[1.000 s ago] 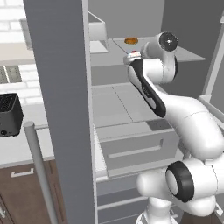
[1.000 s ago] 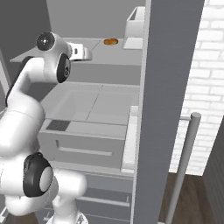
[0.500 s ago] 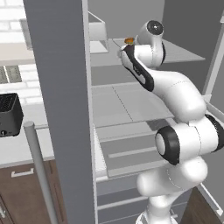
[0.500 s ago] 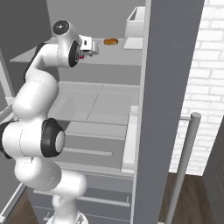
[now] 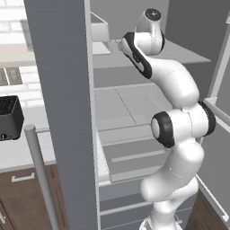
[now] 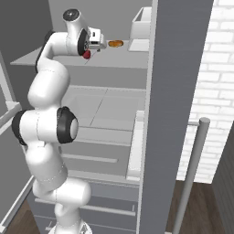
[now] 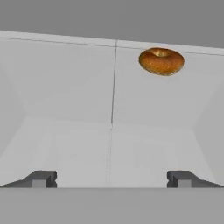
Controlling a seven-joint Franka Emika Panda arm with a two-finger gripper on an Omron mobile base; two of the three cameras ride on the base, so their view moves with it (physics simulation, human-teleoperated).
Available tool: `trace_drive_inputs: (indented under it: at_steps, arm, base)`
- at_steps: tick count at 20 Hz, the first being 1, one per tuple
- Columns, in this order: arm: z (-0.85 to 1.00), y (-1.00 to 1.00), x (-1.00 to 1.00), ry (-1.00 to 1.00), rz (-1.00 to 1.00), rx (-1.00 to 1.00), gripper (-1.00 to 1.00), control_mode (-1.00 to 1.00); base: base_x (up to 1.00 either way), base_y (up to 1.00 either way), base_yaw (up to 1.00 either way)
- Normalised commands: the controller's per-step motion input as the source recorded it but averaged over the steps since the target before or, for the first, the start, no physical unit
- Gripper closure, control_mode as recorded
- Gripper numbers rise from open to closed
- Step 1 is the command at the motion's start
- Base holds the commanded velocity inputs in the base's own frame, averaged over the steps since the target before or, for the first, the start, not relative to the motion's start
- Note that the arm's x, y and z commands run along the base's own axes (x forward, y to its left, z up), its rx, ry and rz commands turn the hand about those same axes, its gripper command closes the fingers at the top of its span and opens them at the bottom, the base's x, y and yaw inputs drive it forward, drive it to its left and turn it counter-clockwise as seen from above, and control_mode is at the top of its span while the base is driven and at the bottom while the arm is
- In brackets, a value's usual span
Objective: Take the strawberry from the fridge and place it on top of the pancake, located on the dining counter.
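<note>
Nearest to you in the left base view stands the fridge's (image 5: 63, 112) open left door, edge-on and matte grey, with its silver bar handle (image 5: 40, 175) rising at the lower left. Beside it, on the white worktop, sits a black toaster (image 5: 10, 117). In the right base view you see the other open door (image 6: 176, 91) the same way, with its own bar handle (image 6: 194, 169) set against a white brick wall (image 6: 215, 68).

Past the doors, the white arm climbs from the base in front of the fridge's drawers (image 6: 87, 160) and pale grey shelves (image 6: 105, 105), then bends toward the upper shelf (image 6: 114, 57).

Up there you find the gripper (image 6: 101, 43), level with that upper shelf and pointing into the fridge. In the hand view the gripper (image 7: 111, 178) has its two dark fingertips (image 7: 41, 178) far apart with nothing between them, so it is spread wide and holds nothing.

Just under the wrist in the right base view you can see a small red shape (image 6: 86, 54); whether it is the strawberry, you cannot tell from here.

Farther in, beyond the fingertips, a golden-brown bagel (image 7: 161, 61) lies on the shelf near the back wall, right of centre in the hand view; the right base view shows the bagel (image 6: 115, 43) just ahead of the gripper, apart from it. On the inside of an open door sits a pale grey bin (image 6: 141, 23).
</note>
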Motion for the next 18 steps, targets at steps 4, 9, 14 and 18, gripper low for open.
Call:
trace_drive_inputs:
  at_steps: [4, 9, 14, 18]
  arm:
    - [-0.28, 0.09, 0.23, 0.00, 0.00, 0.00, -1.00, -1.00]
    - [-0.36, 0.09, 0.09, 0.00, 0.00, -0.01, -1.00, -1.00]
    - [-0.17, 0.00, -0.15, -0.04, -0.01, 0.00, -1.00, -1.00]
    - [0.00, 0.00, -0.30, -0.18, -0.02, 0.00, -1.00, -1.00]
  base:
    - [0.00, 0.00, 0.00]
    - [0.00, 0.00, 0.00]
    - [0.00, 0.00, 0.00]
    - [0.00, 0.00, 0.00]
